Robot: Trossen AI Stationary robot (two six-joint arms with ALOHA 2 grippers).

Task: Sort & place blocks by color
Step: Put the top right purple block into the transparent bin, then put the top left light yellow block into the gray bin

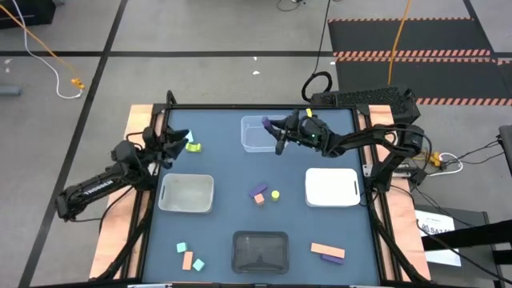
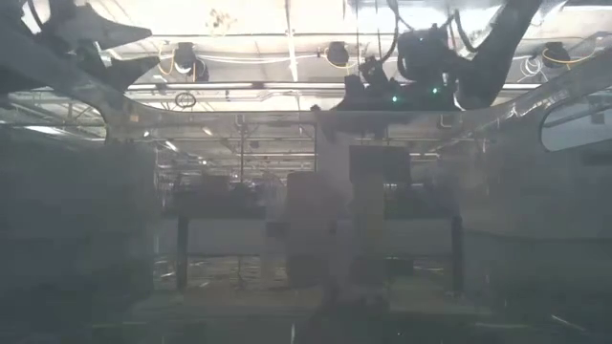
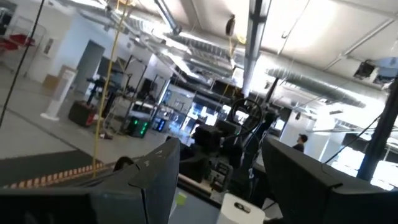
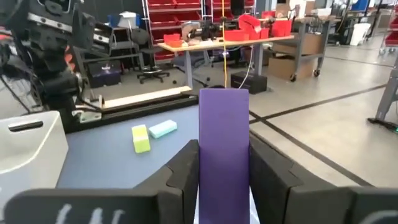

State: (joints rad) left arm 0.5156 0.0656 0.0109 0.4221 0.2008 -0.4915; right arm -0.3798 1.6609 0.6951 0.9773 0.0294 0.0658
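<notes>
Purple bar (image 4: pixel 224 149) pinched upright in the right gripper (image 4: pixel 222 180) jaws, over the clear tray (image 1: pixel 260 136).
Lower it well inside the tray wall before releasing; left gripper (image 1: pixel 170 146) waits, jaws spread.

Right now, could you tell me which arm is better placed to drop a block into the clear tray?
The right. Its tool already grips the purple wooden bar above the clear plastic tray; the left tool sits farther away, holding nothing.

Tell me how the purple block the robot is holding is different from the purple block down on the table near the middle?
The long purple bar is clamped upright between the right gripper fingers, lifted over the clear tray. The small purple block lies free on the blue table, tilted, touching a salmon-orange block. The held one looks longer. Both are purple, neither yet resting in a tray.
</notes>
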